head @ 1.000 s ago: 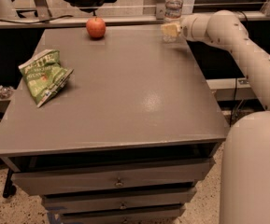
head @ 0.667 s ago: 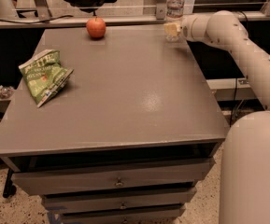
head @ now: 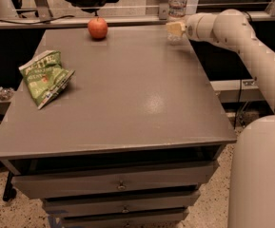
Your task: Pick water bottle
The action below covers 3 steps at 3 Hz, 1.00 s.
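Note:
The water bottle (head: 177,1) is clear plastic with a white cap and a pale label. It stands upright at the far right edge of the grey table (head: 127,94). My gripper (head: 175,29) reaches in from the right at the end of the white arm (head: 251,42). It sits at the bottle's lower part and leaves the base in view. I cannot tell whether it touches the bottle.
A red apple (head: 98,28) stands at the far middle of the table. A green chip bag (head: 44,77) lies at the left. The table has drawers (head: 120,184) below its front edge. A rail and chair base are behind the table.
The gripper has edged very slightly up. The bottle, apple and chip bag have not moved.

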Available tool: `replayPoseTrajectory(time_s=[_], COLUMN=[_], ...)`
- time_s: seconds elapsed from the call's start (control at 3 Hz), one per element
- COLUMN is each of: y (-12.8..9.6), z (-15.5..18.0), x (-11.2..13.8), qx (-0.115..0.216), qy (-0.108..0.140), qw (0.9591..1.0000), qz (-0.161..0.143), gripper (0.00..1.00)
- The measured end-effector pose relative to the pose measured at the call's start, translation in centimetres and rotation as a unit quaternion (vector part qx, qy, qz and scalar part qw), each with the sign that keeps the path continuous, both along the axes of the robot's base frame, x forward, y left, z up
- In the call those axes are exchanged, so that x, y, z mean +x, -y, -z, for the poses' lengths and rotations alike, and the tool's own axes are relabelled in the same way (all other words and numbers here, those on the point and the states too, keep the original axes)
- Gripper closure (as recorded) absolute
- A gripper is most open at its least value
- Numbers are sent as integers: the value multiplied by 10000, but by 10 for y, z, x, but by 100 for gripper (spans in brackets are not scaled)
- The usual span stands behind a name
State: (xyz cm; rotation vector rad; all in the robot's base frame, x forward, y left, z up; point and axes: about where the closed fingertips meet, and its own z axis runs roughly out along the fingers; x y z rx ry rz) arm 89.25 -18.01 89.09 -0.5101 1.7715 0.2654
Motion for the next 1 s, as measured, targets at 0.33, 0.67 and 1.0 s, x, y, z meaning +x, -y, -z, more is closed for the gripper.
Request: replayPoseTrajectory(time_s=[0.33,0.67,1.0], y=[-17,-49,-60], z=[-25,-56,-55], x=[-21,-68,-75], qx=[73,166,175], qy=[87,75,22], qw=[9994,9945,9928], qz=[-334,-1029,-1186], gripper=[100,100,100])
